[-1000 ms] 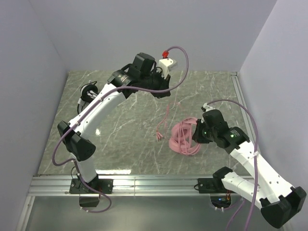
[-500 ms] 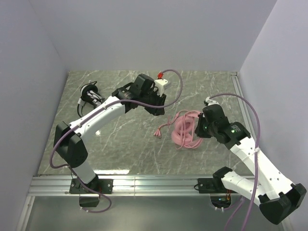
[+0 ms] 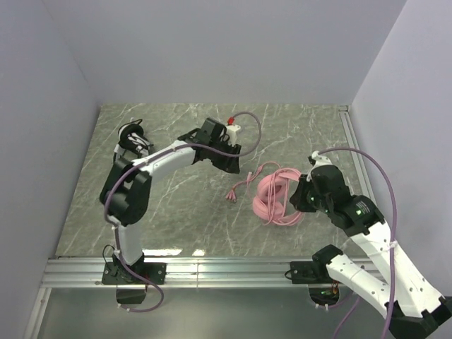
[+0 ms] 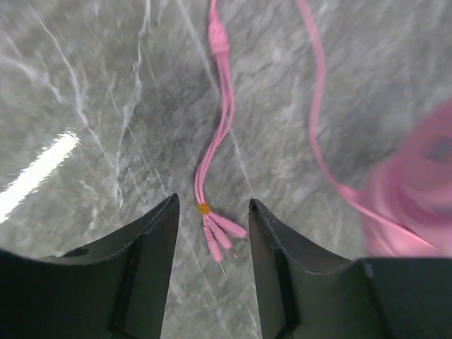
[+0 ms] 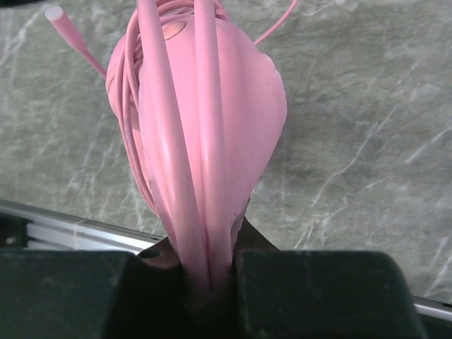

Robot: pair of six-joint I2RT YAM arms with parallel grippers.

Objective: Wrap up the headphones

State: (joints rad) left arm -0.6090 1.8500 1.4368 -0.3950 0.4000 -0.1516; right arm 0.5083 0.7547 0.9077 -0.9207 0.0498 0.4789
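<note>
My right gripper [image 5: 208,256] pinches the pink headphones [image 5: 212,106] toward the tabletop's right edge; my left gripper [image 4: 212,206] hangs spread above the pink cable [image 4: 223,120].

We saw a pink headset [image 3: 277,199] whose cable [image 4: 224,106] was the same pink. Its plug ends [image 4: 215,236] were pink too, gathered under a small orange band [image 4: 203,209]. The other headset [image 3: 132,141] was black and white. The table [image 3: 176,205] was grey-green marble streaked with thin white veins. The left arm [image 3: 159,162] and right arm [image 3: 381,240] were white with black joints, and pale purple wires [image 3: 258,131] ran along them. The left gripper [image 4: 212,208] and right gripper [image 5: 208,282] were black. A small red piece [image 3: 231,121] showed on the left wrist. The walls [image 3: 212,49] were plain pale lilac-grey.
</note>
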